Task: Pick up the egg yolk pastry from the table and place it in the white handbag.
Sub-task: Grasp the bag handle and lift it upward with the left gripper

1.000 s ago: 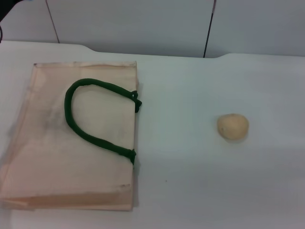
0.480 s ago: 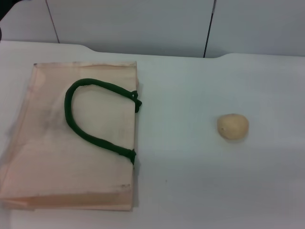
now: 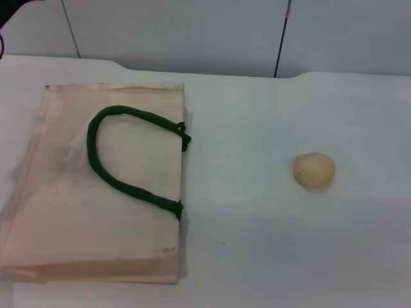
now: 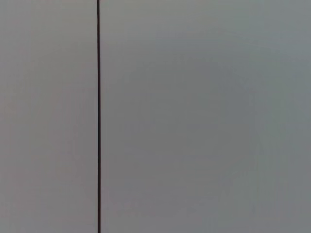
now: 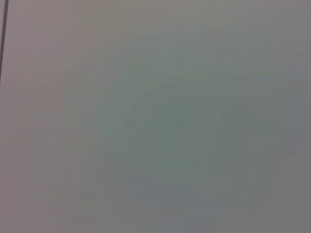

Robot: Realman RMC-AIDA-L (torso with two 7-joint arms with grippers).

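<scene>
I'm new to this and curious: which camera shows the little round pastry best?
The head view: the pastry sits in full sight on the white table, well apart from the bag. Both wrist views show only blank pale surface, no pastry.

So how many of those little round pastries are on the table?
1. The egg yolk pastry sits alone on the table, to the right of the white handbag, apart from it. The bag lies flat; I cannot see inside it.

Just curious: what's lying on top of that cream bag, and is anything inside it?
Only its own green handle lies on the white handbag. The bag lies flat, so its inside is hidden. The egg yolk pastry sits apart.
</scene>
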